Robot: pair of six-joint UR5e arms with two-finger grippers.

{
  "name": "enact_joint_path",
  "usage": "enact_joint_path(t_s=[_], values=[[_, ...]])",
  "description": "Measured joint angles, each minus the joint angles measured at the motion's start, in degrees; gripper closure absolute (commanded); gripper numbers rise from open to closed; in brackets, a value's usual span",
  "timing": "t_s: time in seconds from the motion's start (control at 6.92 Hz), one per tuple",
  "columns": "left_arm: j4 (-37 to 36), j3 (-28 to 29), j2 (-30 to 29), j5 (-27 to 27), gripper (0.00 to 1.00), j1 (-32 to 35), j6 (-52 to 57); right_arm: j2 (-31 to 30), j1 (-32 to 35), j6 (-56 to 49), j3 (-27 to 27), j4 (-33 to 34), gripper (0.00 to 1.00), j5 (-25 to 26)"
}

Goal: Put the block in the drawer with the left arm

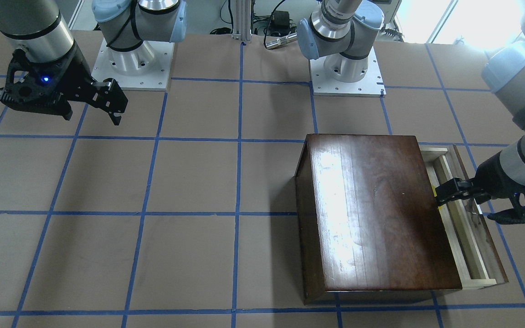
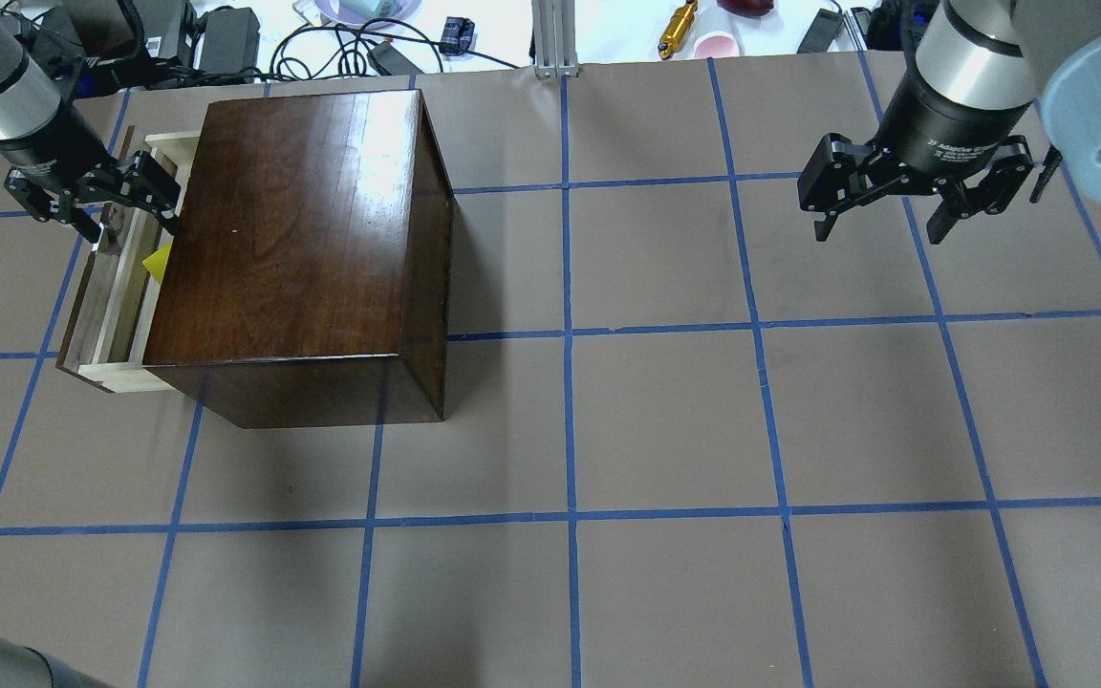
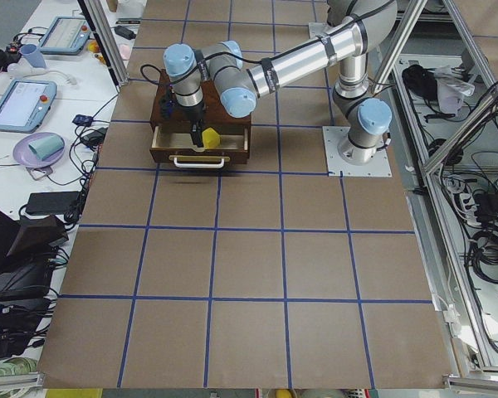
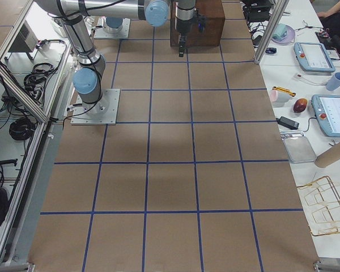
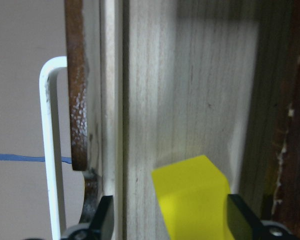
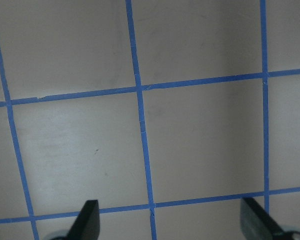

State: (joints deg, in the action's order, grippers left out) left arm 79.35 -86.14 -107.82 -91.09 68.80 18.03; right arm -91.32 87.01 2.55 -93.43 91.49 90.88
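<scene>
Left end effector [image 2: 130, 227] above the pulled-out drawer [image 2: 101, 315], fingers spread wide, gripping nothing. Just below, between the fingertips in the wrist view, the yellow block [image 5: 190, 195], flat on the pale drawer floor, toward the side nearest the dark wooden box [image 2: 302, 229]. Pale metal pull [image 5: 47, 150] on the drawer's brown front. Further off, across the taped surface [image 2: 665, 411], right end effector [image 2: 880, 225], likewise wide apart and empty, well apart from the box.
</scene>
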Motion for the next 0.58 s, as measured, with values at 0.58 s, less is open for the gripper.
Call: enact_joint_path(t_s=[0.58], values=[[9.1, 1.8, 8.4, -0.4, 0.0, 0.7, -0.1, 0.0, 0.0, 0.0, 0.0, 0.0, 0.0, 0.0]])
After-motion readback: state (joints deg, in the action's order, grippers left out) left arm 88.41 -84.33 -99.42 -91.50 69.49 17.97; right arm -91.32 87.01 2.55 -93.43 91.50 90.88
